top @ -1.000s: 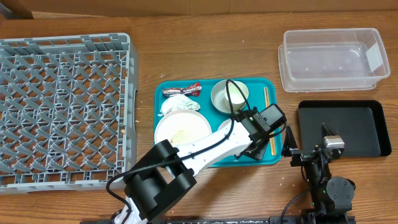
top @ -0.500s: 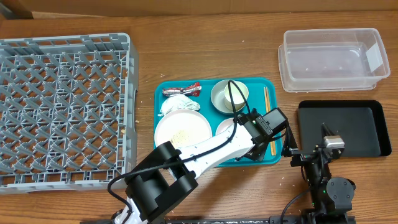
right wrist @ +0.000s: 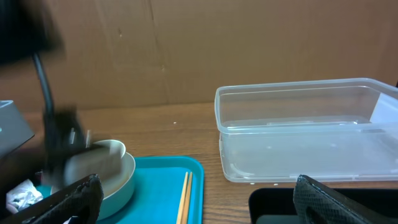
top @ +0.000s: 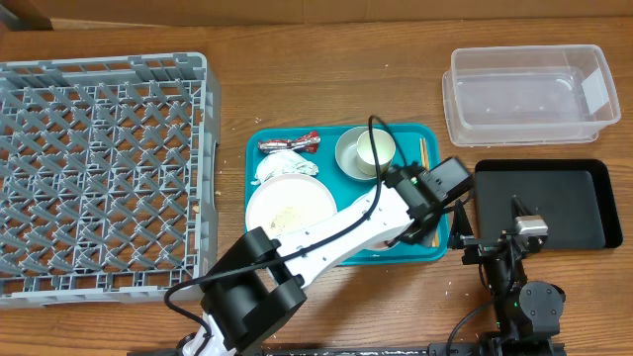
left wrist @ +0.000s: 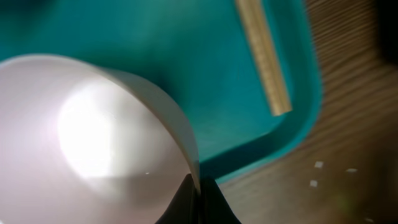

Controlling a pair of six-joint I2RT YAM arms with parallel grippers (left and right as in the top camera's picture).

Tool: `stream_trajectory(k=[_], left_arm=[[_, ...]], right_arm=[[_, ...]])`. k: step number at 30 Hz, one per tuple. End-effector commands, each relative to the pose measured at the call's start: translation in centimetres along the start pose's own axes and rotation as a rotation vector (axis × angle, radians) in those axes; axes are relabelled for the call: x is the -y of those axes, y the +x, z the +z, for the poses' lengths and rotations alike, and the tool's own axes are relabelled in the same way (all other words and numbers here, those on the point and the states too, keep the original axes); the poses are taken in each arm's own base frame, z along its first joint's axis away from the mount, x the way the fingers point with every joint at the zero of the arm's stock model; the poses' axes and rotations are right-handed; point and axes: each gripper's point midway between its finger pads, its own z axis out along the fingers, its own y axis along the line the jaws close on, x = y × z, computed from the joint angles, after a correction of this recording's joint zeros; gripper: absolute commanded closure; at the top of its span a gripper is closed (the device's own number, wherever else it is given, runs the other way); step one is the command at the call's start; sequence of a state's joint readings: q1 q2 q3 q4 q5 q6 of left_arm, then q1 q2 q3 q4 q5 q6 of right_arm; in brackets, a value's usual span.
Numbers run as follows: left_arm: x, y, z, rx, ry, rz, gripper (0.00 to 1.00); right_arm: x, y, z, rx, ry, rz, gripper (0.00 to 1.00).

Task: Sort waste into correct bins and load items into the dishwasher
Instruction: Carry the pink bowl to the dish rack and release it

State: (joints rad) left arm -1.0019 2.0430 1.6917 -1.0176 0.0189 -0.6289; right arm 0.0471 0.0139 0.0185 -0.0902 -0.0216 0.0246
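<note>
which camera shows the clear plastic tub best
The overhead view: the whole clear tub is in frame, with all four corners and its floor in sight. The right wrist view shows it only side-on, cut off at the frame's right edge. The left wrist view does not show it.

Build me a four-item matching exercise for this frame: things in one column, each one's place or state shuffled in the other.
Things:
1. left hand
2. red-and-silver wrapper
3. clear plastic tub
4. grey dish rack

Place or state:
A. left side of the table
B. on the teal tray, beside the crumpled napkin
C. closed on the rim of the small white dish
D. far right, beyond the black tray

Pairs: 1-C, 2-B, 3-D, 4-A
</note>
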Motion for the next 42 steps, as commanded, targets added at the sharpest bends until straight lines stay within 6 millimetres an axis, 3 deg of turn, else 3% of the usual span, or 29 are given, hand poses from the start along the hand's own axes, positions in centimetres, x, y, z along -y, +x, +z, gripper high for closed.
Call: stream_trajectory(k=[1,3,6,10,12,15,21,24,31,37,42], left_arm=[[1.0,-2.9,-4.6,0.062,0.032,0.013,0.96],[-0.5,-4.3,-7.3,0.102,-0.006,-0.016,0.96],[-4.2,-6.6,-11.7,0.166,-0.076,-0.083,0.96],[-10.6,-9.3,-16.8,0.225,-0.12,-0.141,0.96],[-15.0,-10.4,-18.8,0.255,-0.137,-0.224,0.96],[-21.8,-11.4,-20.9,0.278,-0.108,-0.387,0.96],[-31.2,-11.8,-23.3,0.32,0.204,-0.491,0.96],[-37.2,-10.4,-25.5,0.396,0.304,-0.589,0.96],[-44.8,-6.5,-30.6,0.648,0.559,-0.543,0.96],[-48.8,-2.3,-31.3,0.882,0.772,-0.473,0.96],[-52.3,0.5,-30.6,1.075,0.873,-0.5,0.96]], right_arm=[[0.2,0.1,0.0,0.008,0.008,-0.006,0.0],[0.2,0.1,0.0,0.008,0.008,-0.006,0.0],[0.2,0.1,0.0,0.008,0.008,-0.007,0.0],[0.2,0.1,0.0,0.008,0.008,-0.007,0.0],[0.2,0.1,0.0,0.008,0.008,-0.007,0.01],[0.2,0.1,0.0,0.008,0.008,-0.007,0.0],[0.2,0.1,0.0,0.008,0.008,-0.007,0.0],[0.2,0.1,0.0,0.008,0.008,-0.007,0.0],[0.2,0.1,0.0,0.008,0.008,-0.007,0.0],[0.2,0.1,0.0,0.008,0.008,-0.007,0.0],[0.2,0.1,0.0,0.008,0.008,-0.007,0.0]])
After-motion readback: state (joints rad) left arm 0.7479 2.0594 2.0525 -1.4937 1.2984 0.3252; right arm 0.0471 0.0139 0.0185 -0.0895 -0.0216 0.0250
